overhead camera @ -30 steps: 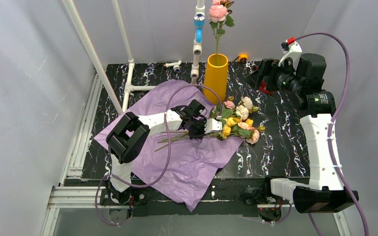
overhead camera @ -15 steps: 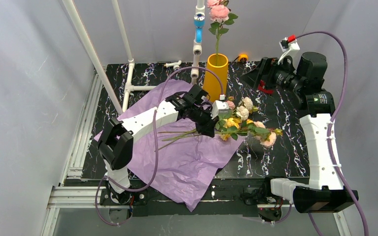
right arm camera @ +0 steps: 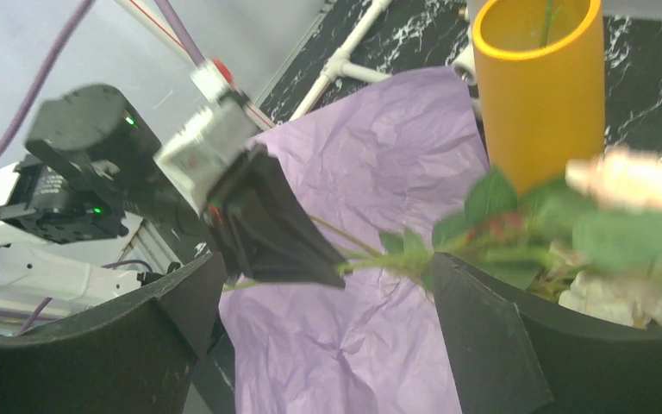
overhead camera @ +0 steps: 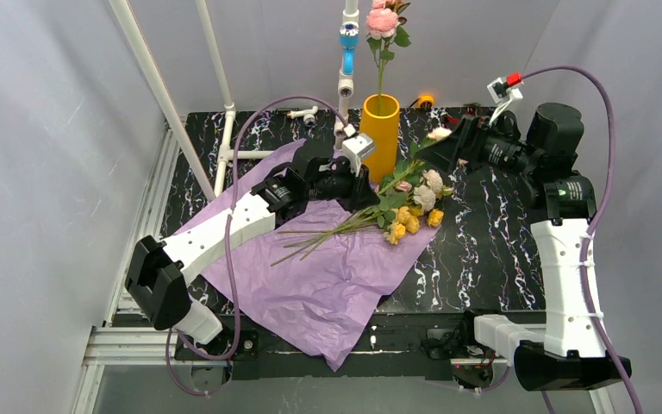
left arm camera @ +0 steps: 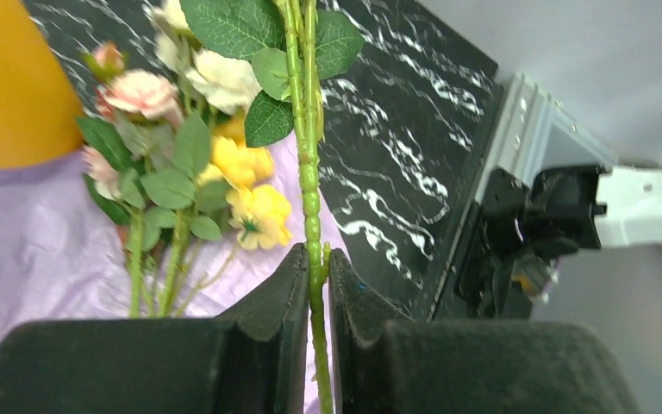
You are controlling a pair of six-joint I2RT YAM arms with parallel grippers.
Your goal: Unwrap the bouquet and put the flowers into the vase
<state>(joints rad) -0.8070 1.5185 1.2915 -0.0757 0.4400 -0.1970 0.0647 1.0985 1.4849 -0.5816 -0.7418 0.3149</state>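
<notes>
Vase (overhead camera: 379, 138): a mustard-yellow cylinder standing upright at the back of the bench (overhead camera: 491, 250), just beside the white pipe (overhead camera: 345, 86). One pink rose (overhead camera: 382, 21) on a long stem stands in it.
Left end effector (left arm camera: 316, 259): closed on the thin green stem of a single flower. In the left wrist view both black fingers press the stem from either side.
Held flower (overhead camera: 438, 134): a peach rose. Its stem slants up from the left end effector, clear of the bench, and passes the right side of the vase. The bloom sits at the tips of the right end effector, and green leaves sit partway along the stem.
Right end effector (right arm camera: 327, 274): open, jaws wide apart, gripping nothing. In the right wrist view the held flower's stem and leaves cross the gap between its fingers. Whether they touch either finger cannot be told.
Flowers (overhead camera: 414, 207): cream, pink and yellow roses lying in a loose bunch in front of the vase and to its right. The blooms are at the right edge of the wrapping paper (overhead camera: 310, 276), and the stems trail leftward across it.
Wrapping paper: lilac and crinkled, spread open on the bench under the stems. Its near corner hangs over the front edge.
</notes>
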